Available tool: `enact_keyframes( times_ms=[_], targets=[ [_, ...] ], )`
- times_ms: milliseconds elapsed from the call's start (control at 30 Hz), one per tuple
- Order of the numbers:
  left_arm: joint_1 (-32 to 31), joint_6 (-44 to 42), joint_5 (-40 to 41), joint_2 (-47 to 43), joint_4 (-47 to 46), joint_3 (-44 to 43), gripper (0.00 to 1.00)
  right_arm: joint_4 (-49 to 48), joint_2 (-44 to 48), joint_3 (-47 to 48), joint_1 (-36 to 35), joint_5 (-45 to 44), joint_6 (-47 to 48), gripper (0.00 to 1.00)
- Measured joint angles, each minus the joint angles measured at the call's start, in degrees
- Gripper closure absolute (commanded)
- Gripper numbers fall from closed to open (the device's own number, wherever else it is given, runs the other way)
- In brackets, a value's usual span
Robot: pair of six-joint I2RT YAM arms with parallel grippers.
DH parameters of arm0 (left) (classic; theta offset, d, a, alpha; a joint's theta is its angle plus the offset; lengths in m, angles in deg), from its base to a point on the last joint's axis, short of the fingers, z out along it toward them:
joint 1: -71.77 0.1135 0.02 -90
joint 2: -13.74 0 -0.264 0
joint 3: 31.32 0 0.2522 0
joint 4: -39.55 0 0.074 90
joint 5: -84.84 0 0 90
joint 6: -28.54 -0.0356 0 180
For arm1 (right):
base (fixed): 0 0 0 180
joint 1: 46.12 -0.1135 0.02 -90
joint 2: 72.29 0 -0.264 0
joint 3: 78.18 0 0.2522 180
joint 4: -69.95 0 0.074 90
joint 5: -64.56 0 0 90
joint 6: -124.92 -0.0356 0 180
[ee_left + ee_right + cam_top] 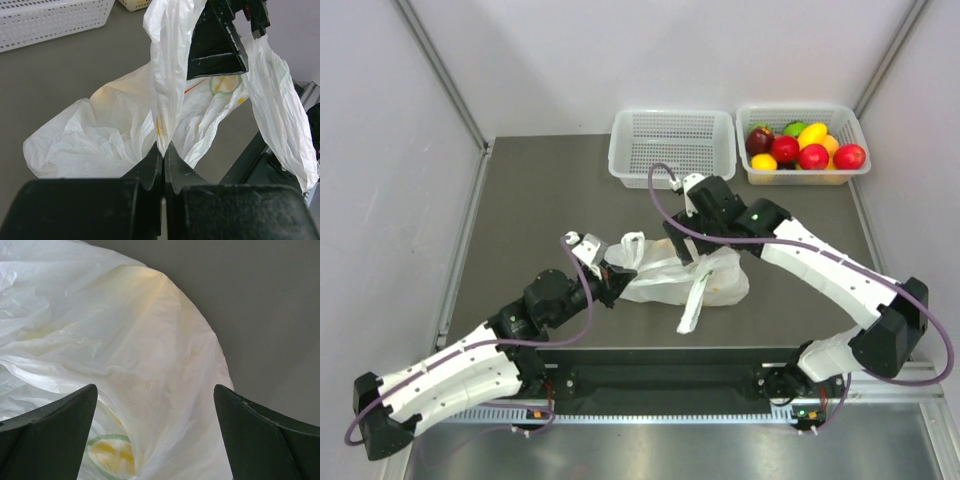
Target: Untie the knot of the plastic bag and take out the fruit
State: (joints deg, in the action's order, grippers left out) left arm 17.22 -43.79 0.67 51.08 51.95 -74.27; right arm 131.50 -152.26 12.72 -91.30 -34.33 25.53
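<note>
The white plastic bag lies crumpled on the dark table, between the two arms, with one loop handle trailing toward the near edge. My left gripper is at the bag's left end. In the left wrist view it is shut on a raised fold of the bag. My right gripper hangs over the bag's far side. In the right wrist view it is open wide just above the bag, holding nothing. The fruit is hidden inside; only a yellowish tint shows through the plastic.
An empty white perforated basket stands at the back. To its right, a second basket holds a heap of red, yellow and green fruit. A black rail runs along the table's near edge.
</note>
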Motion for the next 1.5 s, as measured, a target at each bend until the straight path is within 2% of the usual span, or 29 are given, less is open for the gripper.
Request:
enact_keyframes(
  times_ms=[267, 433, 533, 600, 667, 733, 767, 800, 833, 867, 1067, 1233, 1500],
  targets=[
    [0.0, 0.2, 0.1, -1.3, -0.1, 1.4, 1.0, 1.1, -0.5, -0.3, -1.0, 3.3, 1.3, 0.03],
    [0.0, 0.3, 0.2, -2.3, -0.1, 1.6, 1.0, 1.0, 1.9, -4.5, -2.3, 5.8, 1.2, 0.02],
    [0.0, 0.4, 0.2, -2.3, -0.2, 1.7, 1.0, 1.0, 3.0, -6.3, -2.8, 5.4, 1.2, 0.03],
    [0.0, 0.5, 0.2, -2.3, -0.2, 1.7, 1.0, 0.9, 2.5, -6.8, -2.8, 4.0, 0.9, 0.08],
    [0.0, 0.7, 0.2, -2.3, -0.3, 1.7, 1.0, 0.5, 1.3, -7.1, -2.8, 1.7, 0.5, 0.22],
    [0.0, 1.0, 0.2, -2.0, -0.5, 1.7, 1.0, -0.7, -0.2, -7.1, -2.8, -0.5, -0.1, 0.42],
    [0.0, 1.3, 0.2, -1.9, -0.7, 1.8, 1.0, -1.5, -1.1, -7.1, -2.6, -1.6, -0.3, 0.71],
    [0.0, 1.6, 0.2, -1.8, -0.9, 2.0, 1.0, -2.2, -1.8, -7.0, -2.3, -2.5, -0.2, 0.86],
    [0.0, 1.9, 0.2, -1.8, -1.0, 2.3, 1.0, -2.8, -2.6, -6.8, -1.9, -3.4, -0.6, 0.97],
    [0.0, 2.1, 0.3, -1.8, -1.1, 2.6, 1.0, -3.3, -3.3, -6.2, -1.6, -4.0, -1.0, 1.0],
    [0.0, 3.1, 3.4, -1.6, -2.0, 3.6, 1.0, -6.1, -6.4, 2.2, 1.3, -4.7, -1.7, 1.0],
    [0.0, 1.9, 10.8, -0.3, -6.6, 3.6, 1.0, -8.4, -8.4, 11.1, 2.8, -3.5, -0.1, 1.0],
    [0.0, -3.9, 21.8, 4.9, -12.3, 3.6, 1.0, -12.4, -13.1, 18.2, 6.2, -1.4, 3.9, 1.0]
  ],
)
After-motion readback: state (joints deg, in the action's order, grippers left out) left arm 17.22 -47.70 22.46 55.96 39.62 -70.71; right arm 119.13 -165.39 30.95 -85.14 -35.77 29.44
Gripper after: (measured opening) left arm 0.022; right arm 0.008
